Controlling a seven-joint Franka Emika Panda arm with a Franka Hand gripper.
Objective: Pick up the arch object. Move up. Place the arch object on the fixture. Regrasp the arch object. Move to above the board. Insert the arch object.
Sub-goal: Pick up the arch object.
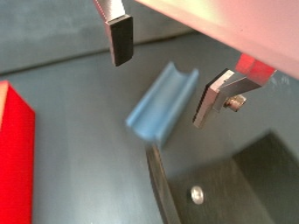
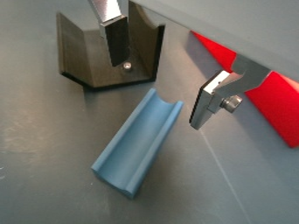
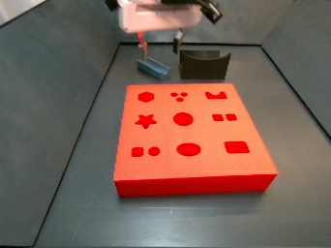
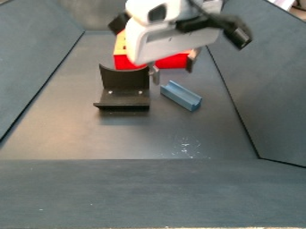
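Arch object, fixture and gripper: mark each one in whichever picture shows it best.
arch object (image 2: 135, 144): wrist view, on its open channel, lying on the floor.
fixture (image 4: 122, 88): side view, on its dark upright back wall.
gripper (image 2: 160, 72): wrist view, midway between its open fingertips, above the arch object.

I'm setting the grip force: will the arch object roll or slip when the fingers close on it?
The arch object lies on the floor on a flat face, so it probably won't roll. It looks rigid and smooth, perhaps slightly slippery. The gripper hangs open above it, the fixture close behind, so a nudge might slide it.
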